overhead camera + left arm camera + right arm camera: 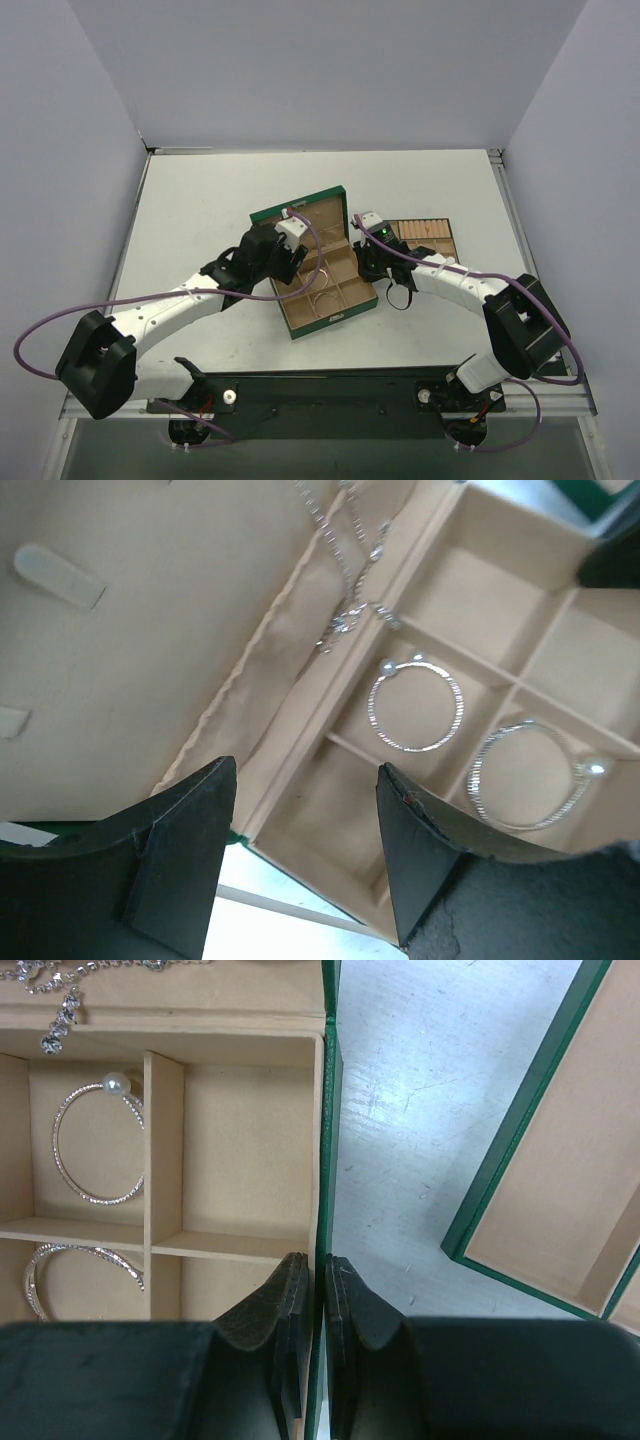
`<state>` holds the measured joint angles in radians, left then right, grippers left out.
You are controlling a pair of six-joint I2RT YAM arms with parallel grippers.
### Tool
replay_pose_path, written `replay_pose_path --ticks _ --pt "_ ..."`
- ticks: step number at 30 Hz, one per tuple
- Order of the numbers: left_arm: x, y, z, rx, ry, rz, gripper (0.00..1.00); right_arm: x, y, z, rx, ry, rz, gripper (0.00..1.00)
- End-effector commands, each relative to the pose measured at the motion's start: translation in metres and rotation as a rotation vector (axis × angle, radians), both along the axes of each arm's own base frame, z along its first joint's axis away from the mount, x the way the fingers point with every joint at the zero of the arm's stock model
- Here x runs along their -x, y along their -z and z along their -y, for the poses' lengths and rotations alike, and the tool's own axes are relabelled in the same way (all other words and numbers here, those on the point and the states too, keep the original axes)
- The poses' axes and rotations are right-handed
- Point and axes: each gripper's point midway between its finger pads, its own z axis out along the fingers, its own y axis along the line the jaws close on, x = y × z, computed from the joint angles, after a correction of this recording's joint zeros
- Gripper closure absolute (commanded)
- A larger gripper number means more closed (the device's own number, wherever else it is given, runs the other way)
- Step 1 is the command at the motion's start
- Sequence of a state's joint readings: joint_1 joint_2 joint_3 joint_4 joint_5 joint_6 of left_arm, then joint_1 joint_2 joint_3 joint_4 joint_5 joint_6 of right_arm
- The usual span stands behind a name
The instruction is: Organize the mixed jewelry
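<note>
A green box (335, 318) with tan compartments lies open at mid-table, its lid up. One silvery hoop (415, 710) with pearl ends rests in a compartment, and a second hoop (530, 775) lies in the compartment beside it. A fine pale chain (350, 580) drapes over the hinge onto the lid lining. My left gripper (305, 770) hovers open above the box's empty corner compartment, holding nothing. My right gripper (315, 1260) is shut on the box's right wall (328, 1140), one pad inside and one outside. The hoops (95, 1145) and the chain (60, 990) also show in the right wrist view.
A small green tray (425, 237) with tan rolls sits just right of the box, close to my right arm. Its corner (560, 1160) shows in the right wrist view, with a strip of bare table between it and the box. Grey walls enclose the table.
</note>
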<state>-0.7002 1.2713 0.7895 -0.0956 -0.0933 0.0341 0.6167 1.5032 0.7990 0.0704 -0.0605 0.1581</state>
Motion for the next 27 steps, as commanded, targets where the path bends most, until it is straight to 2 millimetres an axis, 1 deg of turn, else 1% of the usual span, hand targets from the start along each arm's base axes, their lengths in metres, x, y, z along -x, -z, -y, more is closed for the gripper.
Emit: replay_pose_path --ticks 1,2,3,4,5,9,12,16,17,20,25,27 --pt "-0.018 -0.01 -0.01 -0.034 -0.068 0.103 0.32 0.014 0.004 -0.008 -0.026 -0.063 -0.04 1.0" --pt "-0.024 -0.019 -0.009 -0.013 -0.083 0.148 0.32 0.014 0.006 -0.009 -0.027 -0.064 -0.047 1.0" --pt "-0.026 -0.023 -0.009 -0.006 -0.086 0.165 0.32 0.014 0.008 -0.01 -0.028 -0.064 -0.052 1.0" --pt "-0.025 -0.021 -0.01 -0.002 -0.087 0.172 0.32 0.014 0.01 -0.011 -0.031 -0.065 -0.06 1.0" --pt "-0.027 -0.028 -0.01 0.016 -0.089 0.199 0.32 0.015 0.015 -0.011 -0.026 -0.066 -0.074 1.0" --pt "-0.028 -0.029 -0.005 0.029 -0.07 0.213 0.31 0.016 0.02 -0.012 -0.022 -0.068 -0.091 1.0" --pt "-0.032 -0.025 0.0 0.036 -0.057 0.223 0.31 0.017 0.022 -0.014 -0.028 -0.072 -0.099 1.0" --pt "-0.039 -0.024 0.004 0.033 -0.064 0.237 0.31 0.018 0.025 -0.015 -0.028 -0.075 -0.106 1.0" --pt "-0.04 -0.018 0.003 0.016 -0.068 0.227 0.31 0.018 0.027 -0.014 -0.025 -0.074 -0.11 1.0" --pt "-0.043 -0.011 -0.004 -0.017 -0.104 0.214 0.32 0.018 0.028 -0.013 -0.02 -0.068 -0.112 1.0" --pt "-0.049 -0.004 -0.011 -0.04 -0.149 0.207 0.32 0.017 0.027 -0.016 -0.027 -0.076 -0.115 1.0" --pt "-0.051 0.001 -0.013 -0.056 -0.162 0.198 0.33 0.018 0.029 -0.015 -0.025 -0.076 -0.119 1.0"
